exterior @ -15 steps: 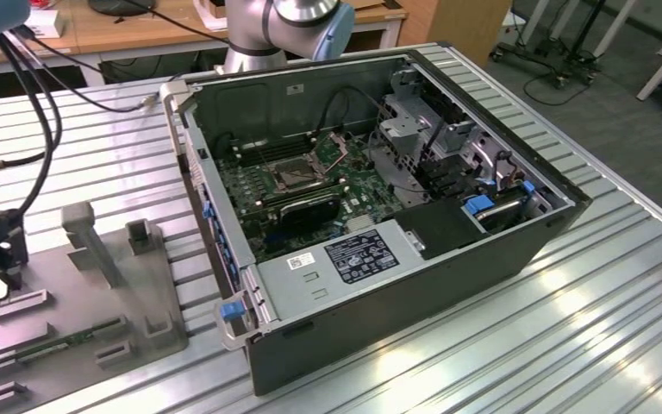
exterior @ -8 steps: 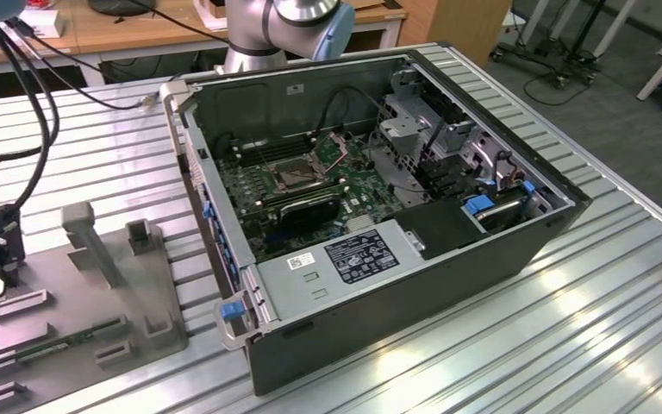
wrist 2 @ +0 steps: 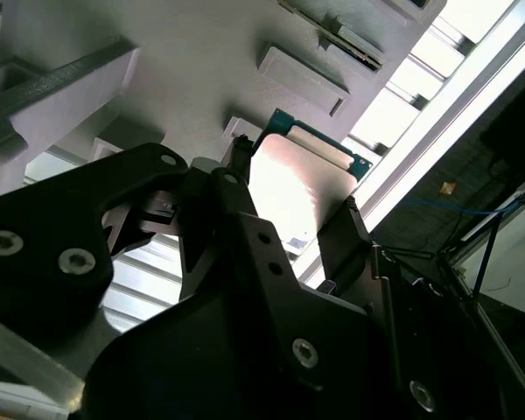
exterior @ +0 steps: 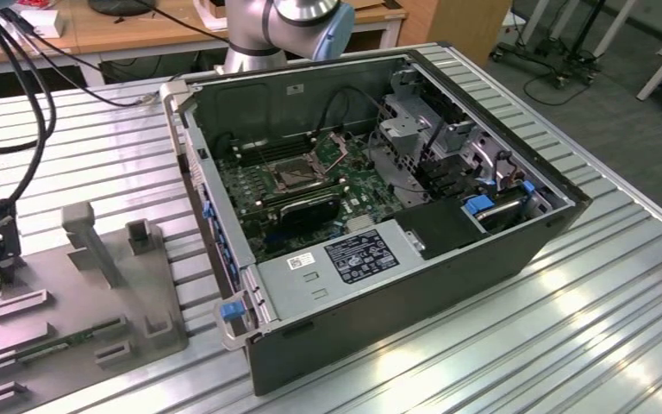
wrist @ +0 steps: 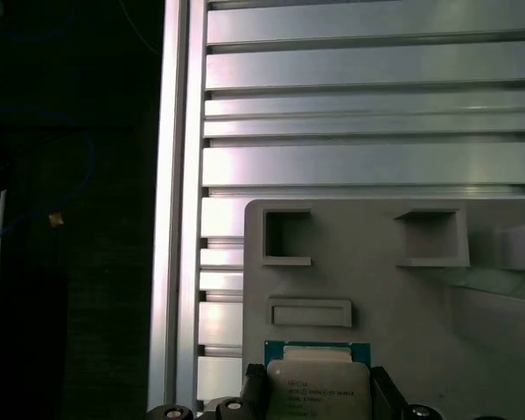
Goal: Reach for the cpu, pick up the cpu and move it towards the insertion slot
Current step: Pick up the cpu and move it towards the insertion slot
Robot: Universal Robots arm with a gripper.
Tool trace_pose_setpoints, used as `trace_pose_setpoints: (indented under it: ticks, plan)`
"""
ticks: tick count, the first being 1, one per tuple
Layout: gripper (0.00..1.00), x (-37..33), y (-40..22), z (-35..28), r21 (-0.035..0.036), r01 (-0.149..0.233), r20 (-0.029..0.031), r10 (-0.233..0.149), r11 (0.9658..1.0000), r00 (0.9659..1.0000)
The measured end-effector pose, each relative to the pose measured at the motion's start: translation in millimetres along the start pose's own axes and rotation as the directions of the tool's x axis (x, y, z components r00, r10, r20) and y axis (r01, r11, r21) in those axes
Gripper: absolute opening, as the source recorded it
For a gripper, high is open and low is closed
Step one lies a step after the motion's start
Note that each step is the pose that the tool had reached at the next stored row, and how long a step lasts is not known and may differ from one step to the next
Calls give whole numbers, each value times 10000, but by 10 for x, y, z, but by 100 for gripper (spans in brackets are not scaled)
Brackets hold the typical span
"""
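Ribbed aluminium table (exterior: 607, 328), silver slats running across it; wooden desks and cables behind. Item: open computer case (exterior: 423, 293), dark, lying on its side at the table's centre, green circuit board exposed inside. Item: the insertion slot (exterior: 290, 175), a square dark socket in a silver frame, set on that board between long black memory slots (exterior: 308, 204); unoccupied. Item: grey fixture plate (exterior: 66, 319), at the exterior view's left of the case, carrying raised blocks, rectangular pockets and a long green memory stick (exterior: 55, 348) near its front edge. Item: arm base (exterior: 273, 26), pale grey with a blue cap, standing behind the case. Item: gripper (wrist 2: 293, 197), black, two fingers (wrist 2: 350, 232) closed against opposite edges of the cpu (wrist 2: 302, 179), grasping it. The cpu is a thin square chip, silvery face with a green border, held just over the grey fixture plate near the plate's edge beside the table slats in both wrist views, outside the case and apart from the socket.
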State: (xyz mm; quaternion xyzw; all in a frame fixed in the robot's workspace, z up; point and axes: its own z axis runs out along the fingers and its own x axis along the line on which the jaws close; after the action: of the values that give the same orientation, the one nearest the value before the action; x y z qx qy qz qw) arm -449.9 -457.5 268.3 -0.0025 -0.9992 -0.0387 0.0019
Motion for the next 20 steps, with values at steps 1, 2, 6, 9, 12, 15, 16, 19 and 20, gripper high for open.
trace_pose_setpoints:
  ticks: [1, 2, 6, 9, 12, 15, 16, 19, 20]
  plan:
    - [54, 0, 0, -6, 1, -1, 0, 1, 10000, 10000]
    - [54, 0, 1, -9, -1, -2, 2, 2, 10000, 10000]
    - [54, 0, 1, -18, 0, -17, 1, 17, 10000, 10000]
    - [54, 0, 2, -25, 0, -33, 2, 33, 10000, 10000]
    - [54, 0, 2, -30, 0, -40, 3, 40, 10000, 10000]
    - [54, 0, 3, -35, 0, -49, 4, 49, 10000, 10000]
    - [54, 0, 3, -37, 0, -52, 3, 52, 10000, 10000]
    - [54, 0, 3, -43, 0, -62, 5, 62, 10000, 10000]
    - [54, 0, 3, -46, 0, -65, 5, 65, 10000, 10000]
